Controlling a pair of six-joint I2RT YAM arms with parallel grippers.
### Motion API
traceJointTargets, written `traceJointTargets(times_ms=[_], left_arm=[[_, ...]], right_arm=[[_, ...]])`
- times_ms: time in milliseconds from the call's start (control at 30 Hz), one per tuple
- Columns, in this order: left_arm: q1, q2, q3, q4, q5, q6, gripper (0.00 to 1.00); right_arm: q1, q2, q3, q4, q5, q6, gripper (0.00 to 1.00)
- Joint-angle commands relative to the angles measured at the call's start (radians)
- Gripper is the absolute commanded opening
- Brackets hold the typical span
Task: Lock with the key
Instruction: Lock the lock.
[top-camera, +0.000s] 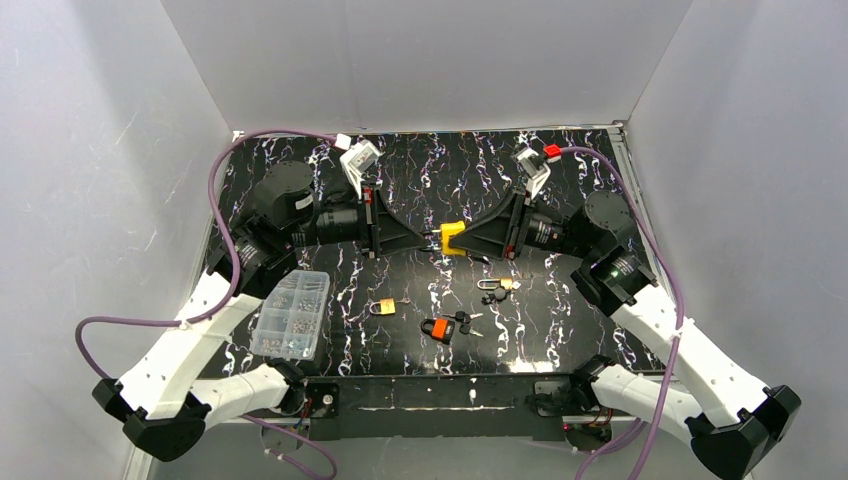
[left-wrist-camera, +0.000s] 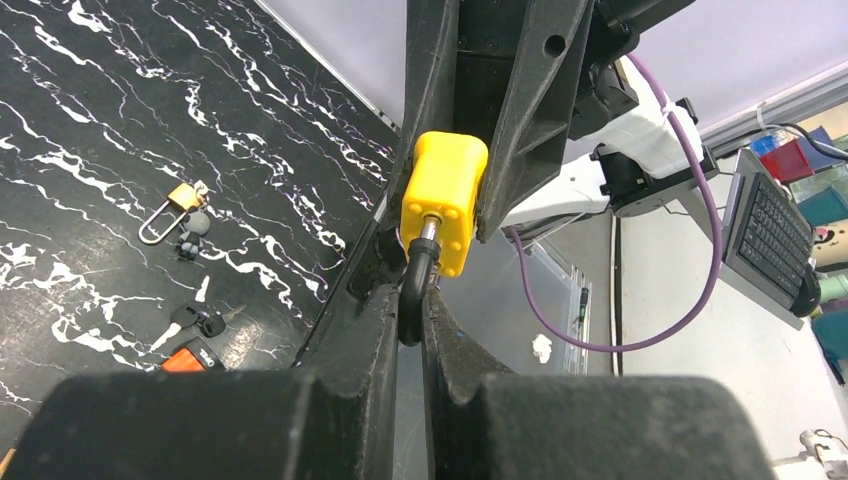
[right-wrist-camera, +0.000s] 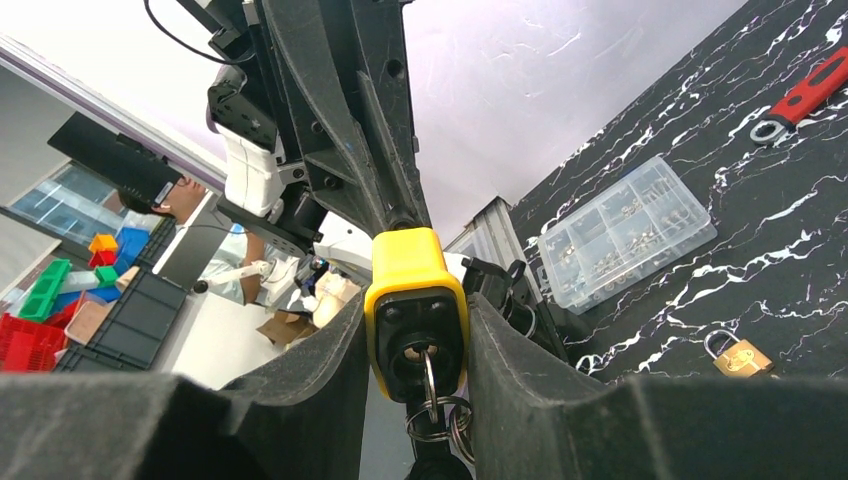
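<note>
Here, left gripper (left-wrist-camera: 409, 318) pinches the shackle (left-wrist-camera: 418, 268), right gripper (right-wrist-camera: 415, 330) clamps the yellow padlock (right-wrist-camera: 405, 265), key (right-wrist-camera: 428, 362) mostly hidden.

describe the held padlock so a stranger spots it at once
Above the centre of the black table, the left pincer and right pincer grip the yellow padlock. It alone is yellow and lifted; the brass padlock and orange padlock lie below.

A yellow padlock (top-camera: 452, 237) with a black shackle (left-wrist-camera: 415, 290). The table (top-camera: 560, 330) is black, veined with white like marble. Also shown: a brass padlock (top-camera: 382, 307), an orange-and-black padlock (top-camera: 436, 329), a clear box (top-camera: 292, 313), purple cables (top-camera: 130, 321), white-and-black arms (top-camera: 190, 345) and pale grey walls (top-camera: 420, 60).
</note>
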Motion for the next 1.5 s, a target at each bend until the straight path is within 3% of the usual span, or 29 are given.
traceJointTargets(times_ms=[0,433,967,1100,1133,1200,1267,1333,1467], left_arm=[[-0.058,0.07,0.02,0.084,-0.01,-0.015,0.0],[-0.068,0.093,0.009,0.178,0.026,-0.113,0.0],[-0.104,0.116,0.025,0.149,-0.012,-0.088,0.0],[-0.104,0.084,0.026,0.091,-0.09,-0.065,0.0],[-0.101,0.077,0.031,0.063,-0.126,-0.054,0.0],[-0.086,0.06,0.03,0.024,-0.177,-0.047,0.0],[-0.05,0.045,0.024,0.003,-0.186,-0.064,0.0],[0.006,0.025,0.001,0.021,-0.148,-0.096,0.0],[0.095,-0.009,-0.049,0.101,-0.025,-0.149,0.0]], right_arm=[[0.086,0.037,0.071,0.082,-0.041,-0.003,0.01],[0.154,0.056,0.137,-0.085,0.018,-0.177,0.01],[0.201,0.09,0.167,-0.135,0.035,-0.21,0.01],[0.198,0.067,0.164,-0.169,0.077,-0.236,0.01],[0.195,0.056,0.167,-0.198,0.09,-0.255,0.09],[0.177,0.032,0.169,-0.237,0.101,-0.283,0.41],[0.137,-0.004,0.158,-0.257,0.096,-0.297,0.63],[0.073,-0.035,0.138,-0.252,0.06,-0.29,0.74],[-0.077,-0.084,0.079,-0.173,-0.07,-0.228,0.8]])
